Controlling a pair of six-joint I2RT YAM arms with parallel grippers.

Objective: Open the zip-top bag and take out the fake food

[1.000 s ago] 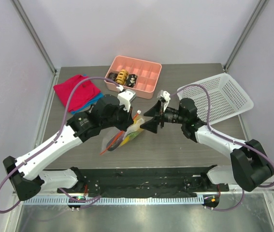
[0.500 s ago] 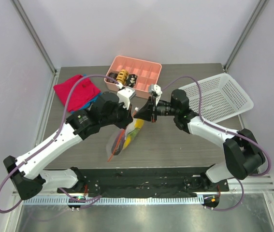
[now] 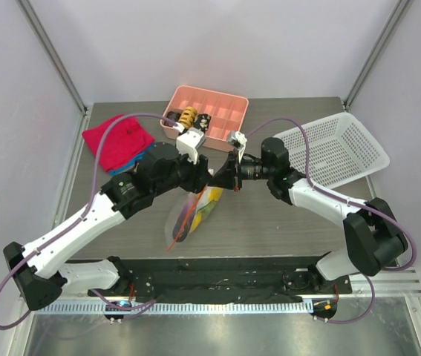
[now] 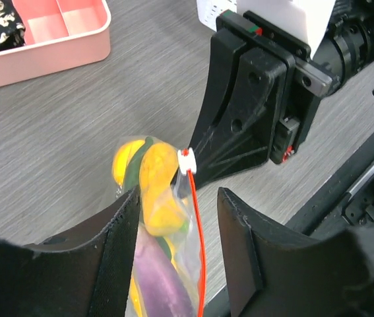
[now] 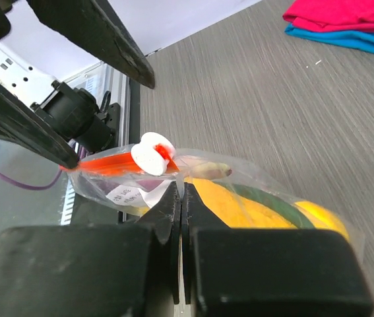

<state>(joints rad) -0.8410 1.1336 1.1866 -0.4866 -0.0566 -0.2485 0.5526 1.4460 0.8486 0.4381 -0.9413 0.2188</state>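
Note:
The zip-top bag (image 3: 190, 216) is clear, with an orange-red zipper strip (image 4: 198, 244) and a white slider (image 5: 152, 153). It hangs at table centre between the two arms. Inside lies the fake food: yellow pieces (image 4: 157, 185), a purple eggplant (image 4: 161, 271) and a green long vegetable (image 5: 285, 212). My right gripper (image 5: 181, 191) is shut on the bag's plastic edge just under the slider. My left gripper (image 4: 179, 198) is open, one finger on each side of the bag and neither pressing it. In the top view the two grippers meet tip to tip above the bag.
A pink compartment tray (image 3: 229, 113) with brown and tan pieces stands at the back centre. A white mesh basket (image 3: 344, 148) sits at the back right. A red folded cloth (image 3: 117, 137) over a blue one lies at the back left.
My right gripper moved in and shut on the bag's top edge. My left gripper, shut on the bag before, has opened. The bag still hangs in about the same place.

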